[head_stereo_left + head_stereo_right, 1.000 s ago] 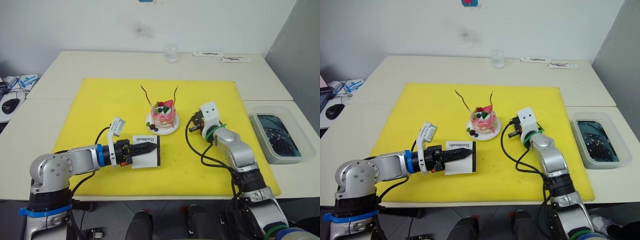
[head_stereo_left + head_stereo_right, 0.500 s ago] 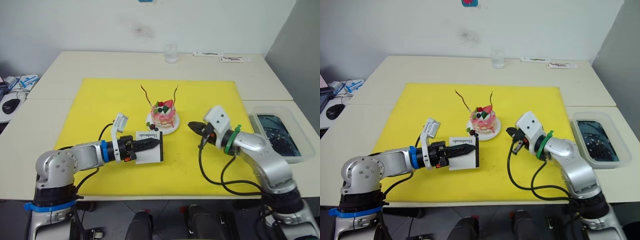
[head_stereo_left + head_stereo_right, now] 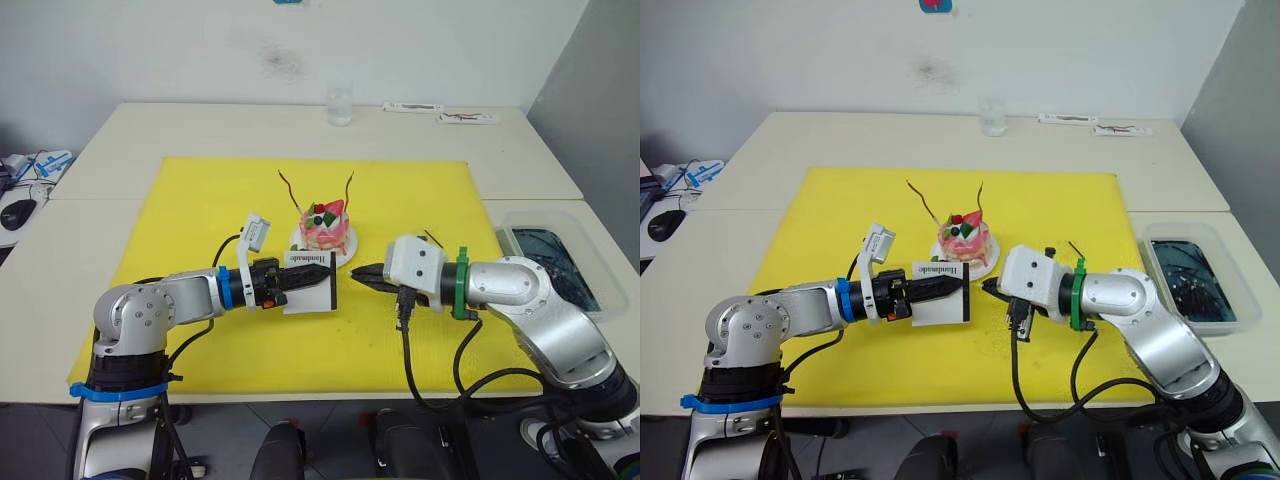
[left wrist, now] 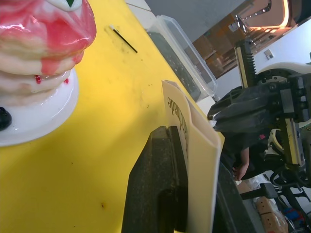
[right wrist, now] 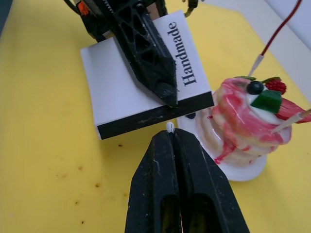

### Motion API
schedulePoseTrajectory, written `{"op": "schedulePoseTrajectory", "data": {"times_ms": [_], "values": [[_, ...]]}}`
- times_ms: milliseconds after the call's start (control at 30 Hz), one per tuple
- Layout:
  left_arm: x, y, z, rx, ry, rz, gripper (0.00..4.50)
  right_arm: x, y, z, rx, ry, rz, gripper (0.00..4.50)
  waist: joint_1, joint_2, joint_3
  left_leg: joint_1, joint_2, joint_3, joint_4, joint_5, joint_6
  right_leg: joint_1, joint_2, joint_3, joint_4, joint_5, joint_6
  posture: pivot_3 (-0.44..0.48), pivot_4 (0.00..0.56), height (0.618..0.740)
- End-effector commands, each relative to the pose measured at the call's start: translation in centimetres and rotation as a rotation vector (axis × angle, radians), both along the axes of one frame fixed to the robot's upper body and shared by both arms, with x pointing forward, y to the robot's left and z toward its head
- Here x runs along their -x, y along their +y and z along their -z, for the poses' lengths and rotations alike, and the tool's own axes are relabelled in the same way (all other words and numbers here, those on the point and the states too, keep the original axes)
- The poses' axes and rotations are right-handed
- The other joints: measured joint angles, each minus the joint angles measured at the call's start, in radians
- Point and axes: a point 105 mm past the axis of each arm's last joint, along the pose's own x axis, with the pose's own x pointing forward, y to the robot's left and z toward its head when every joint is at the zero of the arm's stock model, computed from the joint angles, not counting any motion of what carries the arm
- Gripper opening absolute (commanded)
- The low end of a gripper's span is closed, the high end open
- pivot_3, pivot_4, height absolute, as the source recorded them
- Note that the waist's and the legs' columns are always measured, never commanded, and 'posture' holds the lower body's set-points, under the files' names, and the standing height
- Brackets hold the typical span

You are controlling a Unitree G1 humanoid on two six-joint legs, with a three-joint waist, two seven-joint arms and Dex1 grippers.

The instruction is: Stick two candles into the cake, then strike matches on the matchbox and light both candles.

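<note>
**Match tip at the matchbox strip**

Right gripper (image 5: 171,138) of two black fingers, pinched shut on a short thin match (image 5: 170,127), only the white tip poking out between the fingertips. Tip just beside, perhaps touching, the black side strip of the flat white rectangular matchbox (image 5: 141,82) lettered "Handmade". Left gripper (image 3: 305,279) of two black fingers, clamped on that matchbox, one finger lying across the white top face, box held up off the yellow mat (image 3: 200,200) with the strip edge facing the right gripper at 3 o'clock.

Small round pink layered cake (image 3: 326,230) on its white plate (image 3: 300,243), at 12 o'clock from the matchbox, just behind it, at about the centre of the mat. Thin wavy dark red candle (image 3: 292,190) stuck upright in the cake's 9 o'clock side, leaning outward; thin wavy dark red candle (image 3: 348,188) stuck in the 3 o'clock side. No flame on either.

Second short dark match (image 3: 433,239) lying flat on the mat at 3 o'clock from the cake, behind the right arm. Clear plastic tub (image 3: 556,268) with dark contents off the mat's 3 o'clock edge. Clear drinking glass (image 3: 341,105) on the cream table (image 3: 150,130) at 12 o'clock, well beyond the mat.
</note>
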Motion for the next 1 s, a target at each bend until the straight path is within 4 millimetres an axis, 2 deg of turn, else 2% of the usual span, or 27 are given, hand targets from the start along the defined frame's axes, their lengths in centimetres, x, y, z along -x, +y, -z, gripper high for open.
{"op": "schedulePoseTrajectory", "data": {"times_ms": [33, 1000], "values": [[0.1, -0.1, -0.8, 0.011, -0.036, 0.016, 0.0, 0.0, 0.7, -0.6, 0.011, -0.053, -0.029, 0.02, 0.0, 0.0, 0.0, 0.0, 0.0, 0.0, 0.0, 0.0, 0.0, 0.0, 0.0, 0.0, 0.0, 0.0, 0.0, 0.0, 0.15, 0.74], [0.4, -0.1, -0.5, 0.02, -0.021, 0.019, 0.0, -1.4, 1.7, 0.0, 0.04, -0.09, -0.041, 0.02, 0.001, 0.0, 0.0, 0.0, 0.0, 0.0, 0.001, 0.0, 0.0, 0.0, 0.0, 0.0, 0.001, 0.0, 0.001, 0.0, 0.15, 0.74]]}}
